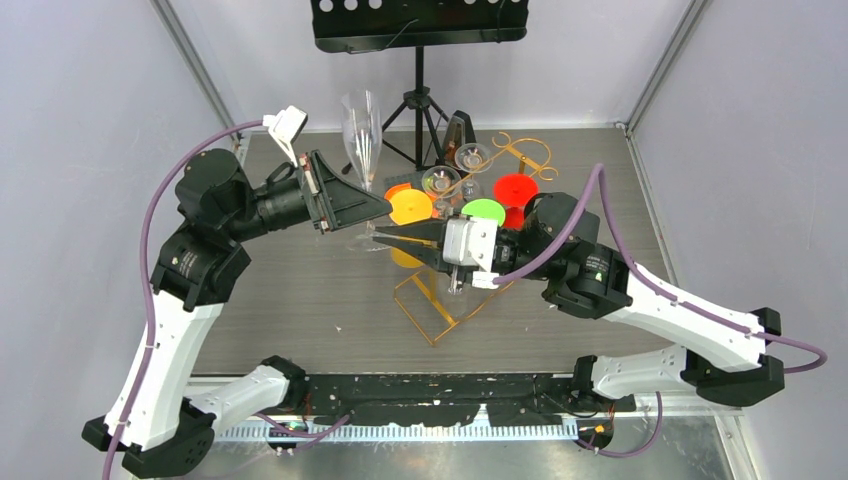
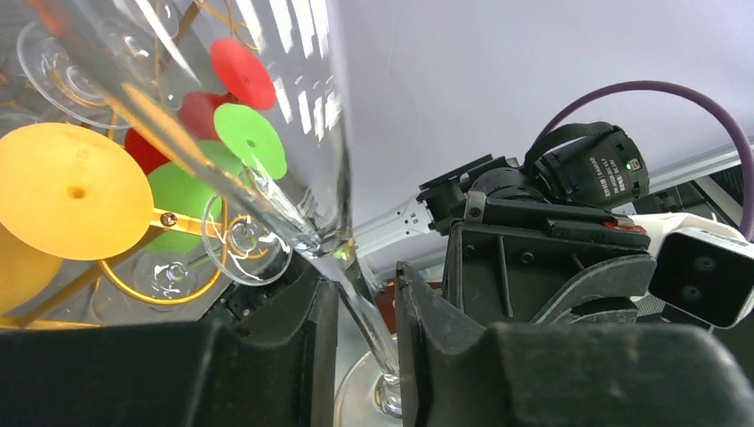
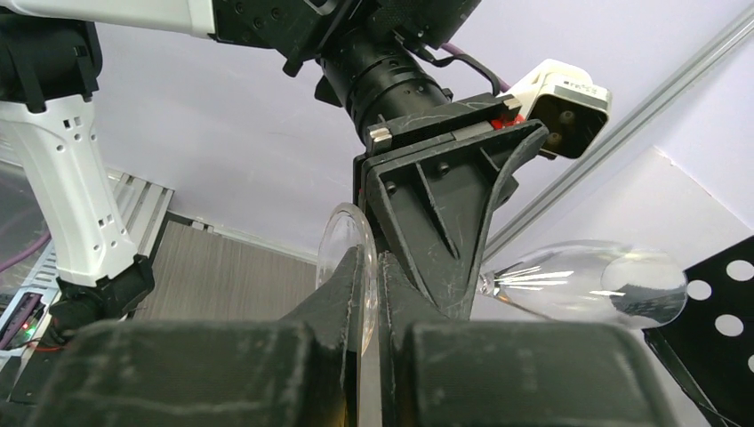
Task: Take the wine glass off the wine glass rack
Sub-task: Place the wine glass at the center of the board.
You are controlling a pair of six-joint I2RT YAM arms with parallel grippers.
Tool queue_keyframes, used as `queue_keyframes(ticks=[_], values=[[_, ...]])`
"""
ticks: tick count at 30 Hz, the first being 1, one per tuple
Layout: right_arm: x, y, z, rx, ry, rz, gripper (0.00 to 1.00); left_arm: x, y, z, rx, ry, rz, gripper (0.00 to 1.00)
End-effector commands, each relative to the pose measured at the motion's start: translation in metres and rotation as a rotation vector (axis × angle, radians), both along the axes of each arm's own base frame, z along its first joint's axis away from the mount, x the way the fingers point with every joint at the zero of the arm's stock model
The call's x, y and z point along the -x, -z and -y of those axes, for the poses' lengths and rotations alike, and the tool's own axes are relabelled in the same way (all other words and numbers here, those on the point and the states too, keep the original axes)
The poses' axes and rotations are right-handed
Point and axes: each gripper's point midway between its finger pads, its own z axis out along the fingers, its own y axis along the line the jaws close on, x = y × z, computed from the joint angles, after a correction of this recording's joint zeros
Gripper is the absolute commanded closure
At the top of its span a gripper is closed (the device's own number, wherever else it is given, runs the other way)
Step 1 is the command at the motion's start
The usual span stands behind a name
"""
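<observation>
Clear wine glass (image 1: 362, 125) was held in the air by the right arm above the middle of the worktop (image 1: 300, 300), just left of the gold wire wine glass rack (image 1: 415, 315), with its bowl (image 3: 605, 289) pointing to the far edge. Left gripper (image 1: 380, 207) was closing in on the stem (image 2: 360, 298); the left wrist view showed a black finger (image 2: 293, 338) on each side of it. Right gripper (image 1: 385, 232) reached in from the right, its jaws together and pinching the rim of the glass foot (image 3: 345, 258). Other glasses hung on the rack, with yellow (image 1: 410, 205), green (image 1: 482, 212) and red (image 1: 515, 188) feet. A black music stand (image 1: 418, 25) stood at the far edge.
</observation>
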Motion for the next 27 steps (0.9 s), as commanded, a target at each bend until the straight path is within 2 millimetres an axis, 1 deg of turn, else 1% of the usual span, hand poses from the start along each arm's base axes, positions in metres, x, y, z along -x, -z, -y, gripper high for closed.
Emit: queue_keyframes(ticks=[1, 3, 4, 7, 8, 9, 10, 11, 12, 13, 14, 15, 16, 17, 19, 20, 21, 22, 23, 24, 25, 26, 27], values=[[0.003, -0.035, 0.022, -0.116, 0.041, 0.049, 0.94, 0.006, -0.009, -0.004, 0.015, 0.0, 0.055, 0.82], [0.002, -0.032, 0.023, -0.11, 0.049, 0.045, 0.94, 0.006, -0.008, -0.004, 0.013, -0.002, 0.053, 0.97], [0.002, -0.031, 0.023, -0.105, 0.052, 0.044, 0.94, 0.005, -0.007, -0.004, 0.012, -0.001, 0.051, 1.0], [0.0, -0.03, 0.025, -0.103, 0.068, 0.026, 0.94, 0.004, -0.004, -0.004, 0.004, 0.001, 0.051, 1.0], [-0.002, -0.027, 0.025, -0.094, 0.077, 0.012, 0.91, 0.004, -0.003, -0.003, 0.001, 0.003, 0.054, 1.0], [-0.002, -0.025, 0.027, -0.084, 0.082, 0.003, 0.82, 0.005, -0.002, -0.004, -0.002, 0.007, 0.057, 1.0], [-0.003, -0.024, 0.028, -0.078, 0.088, -0.01, 0.77, 0.006, -0.001, -0.004, -0.006, 0.007, 0.062, 1.0], [-0.002, -0.025, 0.032, -0.084, 0.089, -0.014, 0.67, 0.006, 0.0, -0.005, -0.015, 0.007, 0.072, 1.0], [-0.003, -0.025, 0.035, -0.083, 0.099, -0.02, 0.62, 0.007, 0.002, -0.005, -0.024, 0.006, 0.074, 1.0], [-0.002, -0.026, 0.039, -0.09, 0.102, -0.023, 0.51, 0.008, 0.004, -0.006, -0.034, 0.006, 0.078, 1.0], [-0.003, -0.026, 0.042, -0.091, 0.11, -0.026, 0.46, 0.008, 0.006, -0.007, -0.043, 0.006, 0.081, 1.0], [-0.001, -0.028, 0.046, -0.097, 0.11, -0.031, 0.38, 0.009, 0.009, -0.007, -0.055, 0.008, 0.082, 1.0], [-0.001, -0.028, 0.048, -0.094, 0.113, -0.038, 0.35, 0.009, 0.012, -0.008, -0.067, 0.01, 0.085, 1.0], [0.001, -0.031, 0.054, -0.106, 0.112, -0.049, 0.32, 0.01, 0.015, -0.009, -0.079, 0.01, 0.089, 1.0], [0.002, -0.034, 0.062, -0.11, 0.117, -0.068, 0.29, 0.011, 0.022, -0.011, -0.108, 0.011, 0.095, 1.0], [-0.001, -0.032, 0.065, -0.098, 0.134, -0.086, 0.28, 0.012, 0.026, -0.011, -0.123, 0.014, 0.099, 1.0], [-0.001, -0.039, 0.069, -0.11, 0.146, -0.106, 0.27, 0.013, 0.029, -0.013, -0.138, 0.015, 0.108, 1.0], [-0.008, -0.032, 0.071, -0.082, 0.183, -0.134, 0.26, 0.014, 0.034, -0.014, -0.156, 0.016, 0.112, 1.0], [-0.008, -0.043, 0.077, -0.096, 0.194, -0.152, 0.25, 0.014, 0.039, -0.015, -0.174, 0.016, 0.12, 1.0], [-0.012, -0.03, 0.073, -0.036, 0.211, -0.175, 0.25, 0.015, 0.045, -0.017, -0.194, 0.017, 0.12, 1.0], [-0.013, -0.041, 0.079, -0.051, 0.229, -0.19, 0.24, 0.015, 0.051, -0.018, -0.215, 0.023, 0.123, 1.0], [-0.019, -0.027, 0.076, 0.009, 0.263, -0.217, 0.24, 0.017, 0.057, -0.019, -0.236, 0.031, 0.128, 1.0], [-0.021, -0.036, 0.081, -0.004, 0.279, -0.232, 0.24, 0.019, 0.063, -0.02, -0.255, 0.043, 0.13, 1.0]])
